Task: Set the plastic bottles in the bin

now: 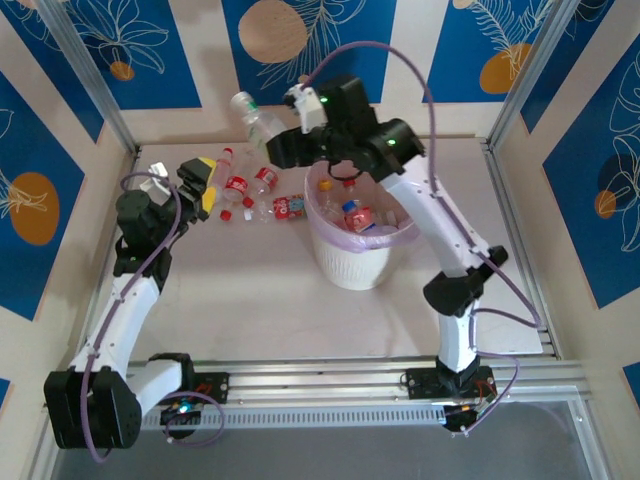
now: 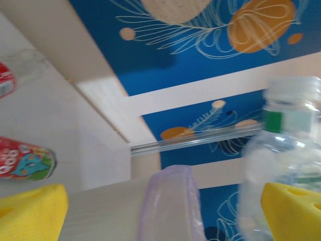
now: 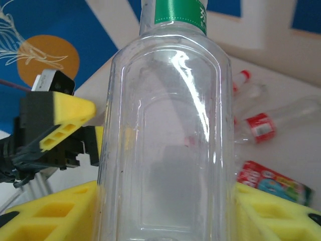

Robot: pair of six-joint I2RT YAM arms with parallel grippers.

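here, the right gripper [image 1: 276, 138] clamps a clear green-labelled bottle [image 1: 256, 117] above the table, its long axis tilted and its neck pointing back-left. the bin [image 1: 352, 268] lies to the claw's right, nearer the bases, seemingly not yet beneath the bottle. the left gripper [image 1: 199, 180], jaws wide and empty, sits beside the loose bottles [image 1: 238, 186].

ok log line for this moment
right gripper: shut on green-label clear bottle, raised, short of white bin | left gripper: open by loose bottles | binned bottles: several

clear bottle [image 3: 170, 125]: cap cut off top | bin [image 2: 168, 201]: rim blurred, cut off bottom
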